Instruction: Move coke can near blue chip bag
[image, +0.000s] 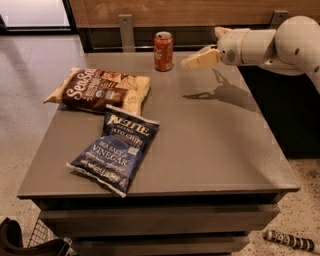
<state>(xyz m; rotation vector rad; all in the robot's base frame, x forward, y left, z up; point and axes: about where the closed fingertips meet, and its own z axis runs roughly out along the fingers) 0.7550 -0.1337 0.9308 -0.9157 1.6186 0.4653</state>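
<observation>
Bare tabletop (210, 145) between end effector (189, 62), just right of coke can (163, 51), and blue chip bag (115, 150).

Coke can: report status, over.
Gripper in the air beside coke can, apart. Can upright at far edge of table, ungrasped. Blue chip bag flat near front; brown bag partly between.

The grey table (215, 145) carries three things. The blue bag (114, 150) lies flat near the front left. Just behind it lies the brown bag (97, 90). Well behind it, at the far edge, the can (163, 51) stands upright. The pincer (187, 62) hovers above the table, far behind and to the right of the blue bag.
</observation>
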